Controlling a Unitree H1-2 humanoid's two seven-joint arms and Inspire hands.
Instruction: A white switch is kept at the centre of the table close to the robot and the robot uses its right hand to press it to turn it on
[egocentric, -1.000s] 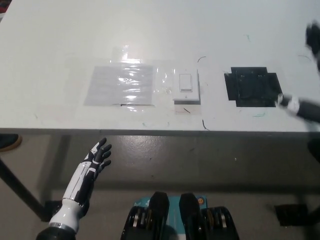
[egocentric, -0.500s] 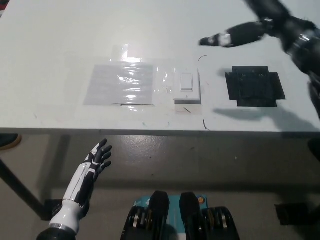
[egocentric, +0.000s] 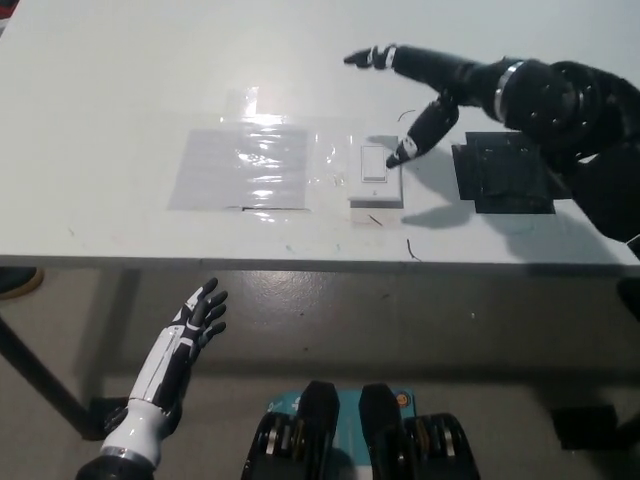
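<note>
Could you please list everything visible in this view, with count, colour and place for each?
White rectangular wall switch: one, white, centre of the table near its front edge.
Clear shiny plastic sheet: one, transparent, taped flat to the left of the switch.
Black tape patch: one, black, flat on the table right of the switch.
White table: one, white, fills the upper picture.
Grey floor: below the table's front edge.
White left hand: one, lower left below the table edge, open, resting.
Black right hand: one, open, over the table, one fingertip at the switch's right edge.
</note>
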